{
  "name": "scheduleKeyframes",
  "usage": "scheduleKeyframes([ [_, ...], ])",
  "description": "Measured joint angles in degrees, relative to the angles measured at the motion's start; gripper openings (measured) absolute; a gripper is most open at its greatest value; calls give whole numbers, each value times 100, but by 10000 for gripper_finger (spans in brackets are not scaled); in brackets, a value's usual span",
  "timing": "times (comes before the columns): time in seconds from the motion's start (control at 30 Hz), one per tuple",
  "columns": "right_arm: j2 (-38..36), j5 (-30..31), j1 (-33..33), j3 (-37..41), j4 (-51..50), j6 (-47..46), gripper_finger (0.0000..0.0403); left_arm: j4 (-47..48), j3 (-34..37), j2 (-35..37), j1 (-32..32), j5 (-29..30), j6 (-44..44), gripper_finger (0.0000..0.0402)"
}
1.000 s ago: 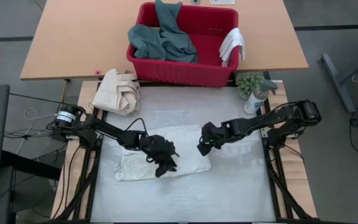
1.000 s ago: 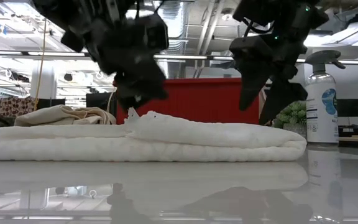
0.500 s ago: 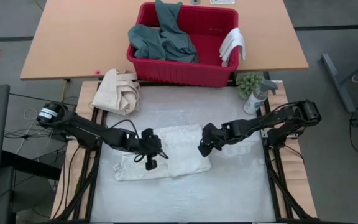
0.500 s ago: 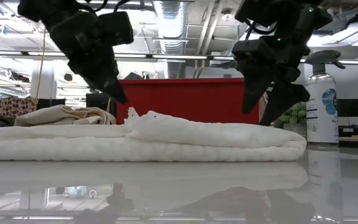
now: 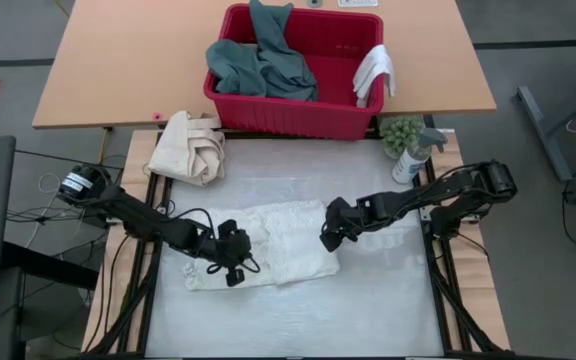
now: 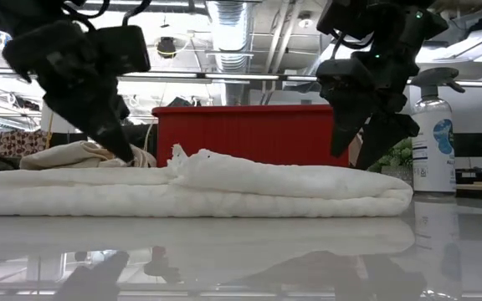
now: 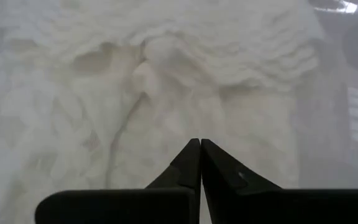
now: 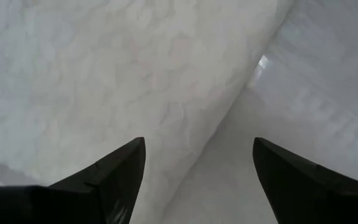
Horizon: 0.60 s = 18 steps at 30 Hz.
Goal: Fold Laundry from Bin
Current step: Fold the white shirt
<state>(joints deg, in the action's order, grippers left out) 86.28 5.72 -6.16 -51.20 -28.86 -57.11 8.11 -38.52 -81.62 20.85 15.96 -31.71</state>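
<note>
1. One white towel [image 5: 268, 255] is lying half-folded on the work table [image 5: 388, 300], a thick soft slab with a doubled layer on its right part. Looks light and floppy to me, nubbly texture, so it's probably not going to slip out of a pinch, but it'll sag and unfold if lifted from just one spot.
2. The left gripper [image 5: 230, 272] is sitting over the towel's left part with its fingers [image 7: 199, 163] pressed together and nothing between them. It's hovering just above the cloth, not grabbing anything.
3. The right gripper [image 5: 328, 240] is hanging at the towel's right edge, jaws spread wide and empty, straddling the folded edge as seen in its own wrist view.
4. Best place to grab, I'd guess: the corners or the loose edge of the top layer, both grippers at once so it stays flat. Pinching the middle would just bunch it up.
5. The bin [image 5: 278, 112] is sitting on the wooden table behind, well apart from the towel. One teal garment [image 5: 260, 62] is heaped in its left side, one small white cloth [image 5: 374, 72] is draping over its right rim. I'm not spotting any trousers.
6. Non-laundry stuff: one cream canvas bundle [image 5: 190, 146] near the work table's back-left corner, one spray bottle [image 5: 411, 157] and one small green plant [image 5: 400, 131] at the back-right.
</note>
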Motion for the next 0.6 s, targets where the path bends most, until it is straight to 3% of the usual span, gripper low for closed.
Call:
scheduleKeyframes([
  [0.6, -135, 88, 33, -2, -70, 20, 320, -748, 496, -141, -360, -151, 45, 0],
])
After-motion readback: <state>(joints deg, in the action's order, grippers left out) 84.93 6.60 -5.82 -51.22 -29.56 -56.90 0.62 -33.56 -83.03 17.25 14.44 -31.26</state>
